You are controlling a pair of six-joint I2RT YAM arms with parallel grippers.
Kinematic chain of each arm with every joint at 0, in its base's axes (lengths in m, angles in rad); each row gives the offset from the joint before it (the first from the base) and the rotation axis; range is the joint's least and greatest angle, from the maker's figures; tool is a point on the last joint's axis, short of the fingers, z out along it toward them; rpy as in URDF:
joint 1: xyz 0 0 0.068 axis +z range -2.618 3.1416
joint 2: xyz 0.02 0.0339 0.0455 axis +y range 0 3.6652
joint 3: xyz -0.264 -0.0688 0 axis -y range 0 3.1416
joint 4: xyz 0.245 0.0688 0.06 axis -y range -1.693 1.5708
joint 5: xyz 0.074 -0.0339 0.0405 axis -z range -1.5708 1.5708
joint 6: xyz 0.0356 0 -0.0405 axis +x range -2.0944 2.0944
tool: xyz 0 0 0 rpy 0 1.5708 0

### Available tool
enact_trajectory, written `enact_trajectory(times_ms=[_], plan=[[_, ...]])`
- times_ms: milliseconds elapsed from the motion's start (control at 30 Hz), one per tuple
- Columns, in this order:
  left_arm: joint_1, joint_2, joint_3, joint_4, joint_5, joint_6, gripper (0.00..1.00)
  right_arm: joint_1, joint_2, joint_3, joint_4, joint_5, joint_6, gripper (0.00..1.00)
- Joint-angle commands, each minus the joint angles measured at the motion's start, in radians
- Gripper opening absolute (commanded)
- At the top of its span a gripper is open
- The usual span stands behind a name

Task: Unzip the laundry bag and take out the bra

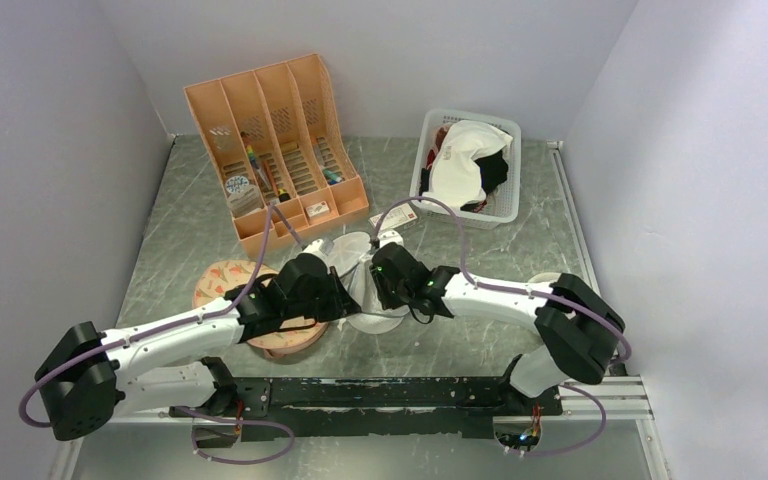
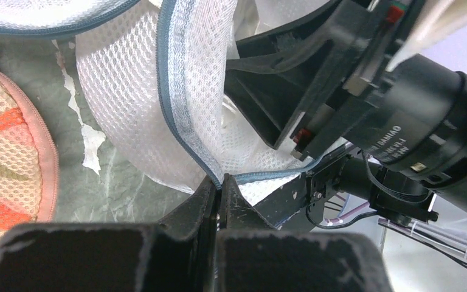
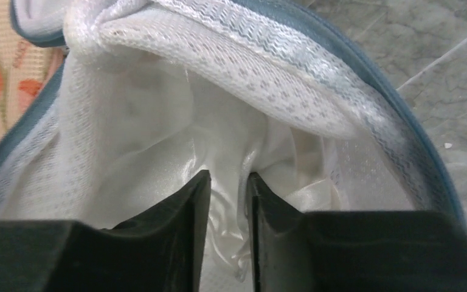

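The white mesh laundry bag lies mid-table between my two grippers, its grey zipper rim gaping open. My left gripper is shut on the zipper rim at the bag's edge, and the mesh rises above it. My right gripper reaches into the bag's mouth. In the right wrist view its jaws stand a narrow gap apart inside the bag, with the white satin bra and a thin strap lying loose between them.
A pink carrot-patterned round pad lies just left of the bag under my left arm. An orange file organizer stands at the back left. A white basket with white and black garments sits at the back right.
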Motion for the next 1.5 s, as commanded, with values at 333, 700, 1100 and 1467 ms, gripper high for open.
enact_trajectory(times_ms=[333,700,1100,1467], plan=[[-0.017,-0.004,0.028,-0.001,0.019,0.006,0.07,0.007,-0.211,-0.038,0.098,-0.082,0.040,0.00],[-0.037,0.029,0.037,0.010,0.018,0.001,0.07,0.006,-0.530,-0.148,0.307,-0.205,0.311,0.00],[-0.045,0.006,0.034,-0.006,0.005,-0.004,0.07,0.004,-0.745,0.030,0.206,-0.073,0.233,0.00],[-0.050,0.009,0.039,0.001,0.004,-0.004,0.07,0.004,-0.850,0.136,0.123,0.084,0.112,0.00]])
